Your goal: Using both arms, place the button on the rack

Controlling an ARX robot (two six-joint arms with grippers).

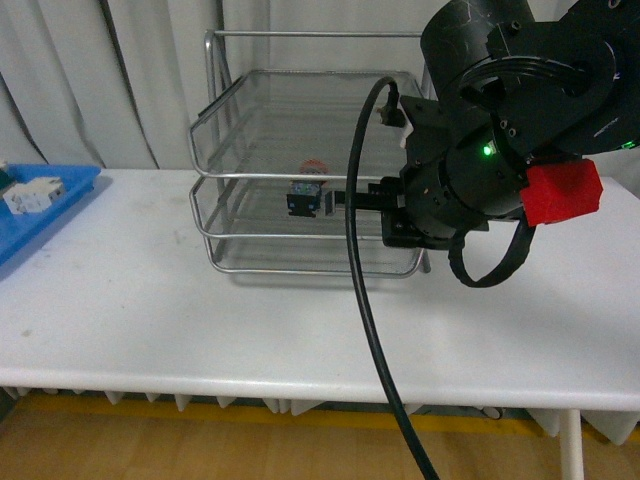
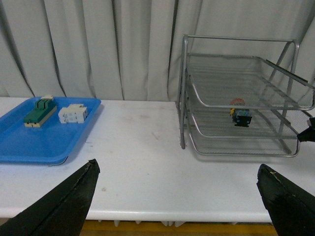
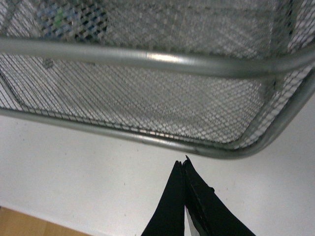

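Button (image 1: 308, 196), with its dark boxy body and red cap, lies on the mesh of the middle tier of the rack (image 1: 215, 185); the left wrist view shows the same button (image 2: 241, 116) resting on that tier, apart from any claw. Rack: a silver wire-mesh letter tray of three tiers in a tubular frame, standing on the white table (image 1: 150, 300) toward its far edge, before a pale curtain (image 2: 98, 44). Its top and bottom tiers show nothing lying in them.

Blue tray (image 2: 29, 142): a flat plastic tray on the table, well apart from the rack on the robot's left. It holds a green-and-cream block (image 2: 39, 112) and, just beside it, a white block (image 2: 73, 113).

Right arm (image 1: 500, 130): a bulky black arm with a lit green dot, a red block part (image 1: 562, 192) and a looping black cable (image 1: 365, 300), reaching in at the rack's front right. Right claw (image 3: 183, 169): its dark fingers (image 3: 172, 206) are pressed together with nothing between them, tips just outside the lower rim of the rack and over the table. In the front view the claw's tip is too dark against the rack to judge.

Left claw (image 2: 179, 196): its two dark fingers (image 2: 64, 206) stand spread wide apart, grasping nothing, above the near part of the table between tray and rack.
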